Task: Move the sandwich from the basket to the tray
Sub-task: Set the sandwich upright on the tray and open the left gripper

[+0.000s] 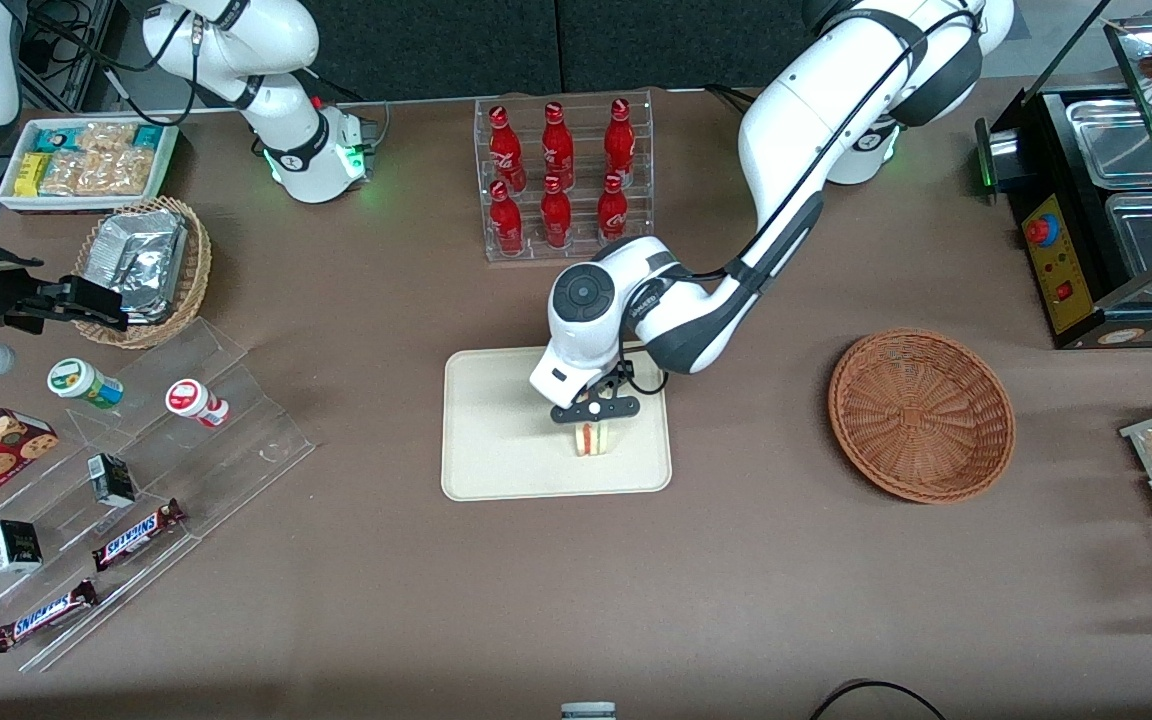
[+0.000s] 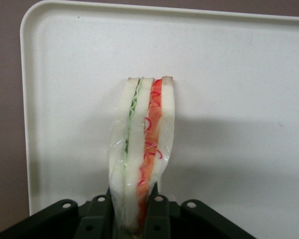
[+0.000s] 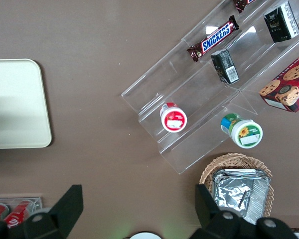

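One sandwich (image 1: 590,438) stands upright on one cream tray (image 1: 496,470), grasped by the end effector (image 1: 593,409). One wicker basket (image 1: 921,414) sits nearby; six red bottles (image 1: 558,172) stand farther away.

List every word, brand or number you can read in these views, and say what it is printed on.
"SNICKERS": chocolate bar on the clear acrylic stand.
"SNICKERS": one more bar, front view.
Too small to read: red soda bottles, black cartons, cookie box, red-lidded cup, green-lidded cup.
No text: sandwich, held by the pincer over the tray.
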`<control>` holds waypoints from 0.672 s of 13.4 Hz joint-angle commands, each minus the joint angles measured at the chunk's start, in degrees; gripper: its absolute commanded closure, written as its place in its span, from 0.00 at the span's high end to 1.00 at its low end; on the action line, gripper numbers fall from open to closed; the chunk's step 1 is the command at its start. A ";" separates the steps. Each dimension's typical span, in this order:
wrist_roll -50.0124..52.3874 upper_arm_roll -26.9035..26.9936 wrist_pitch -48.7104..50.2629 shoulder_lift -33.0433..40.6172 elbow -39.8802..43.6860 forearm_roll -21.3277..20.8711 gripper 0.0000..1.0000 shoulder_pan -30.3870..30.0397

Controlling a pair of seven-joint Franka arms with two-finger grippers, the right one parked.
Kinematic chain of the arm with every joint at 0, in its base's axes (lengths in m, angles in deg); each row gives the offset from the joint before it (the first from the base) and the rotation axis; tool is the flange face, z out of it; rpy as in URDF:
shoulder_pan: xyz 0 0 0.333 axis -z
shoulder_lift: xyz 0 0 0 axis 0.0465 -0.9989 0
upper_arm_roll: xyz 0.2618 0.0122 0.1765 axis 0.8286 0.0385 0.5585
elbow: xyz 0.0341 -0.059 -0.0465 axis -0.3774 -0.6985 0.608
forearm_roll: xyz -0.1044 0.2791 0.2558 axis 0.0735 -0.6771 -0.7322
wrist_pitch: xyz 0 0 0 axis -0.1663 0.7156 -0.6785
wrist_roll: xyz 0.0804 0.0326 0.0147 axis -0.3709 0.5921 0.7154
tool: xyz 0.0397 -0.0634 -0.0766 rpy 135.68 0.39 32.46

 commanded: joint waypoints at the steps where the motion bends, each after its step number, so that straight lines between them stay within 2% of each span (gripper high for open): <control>1: 1.28 0.73 0.25 -0.97 2.08 -1.29 1.00 1.14; 5: 1.64 0.64 5.05 2.45 2.08 -0.77 1.00 0.53; 9: 5.67 0.64 7.63 10.35 2.08 -0.41 1.00 -0.09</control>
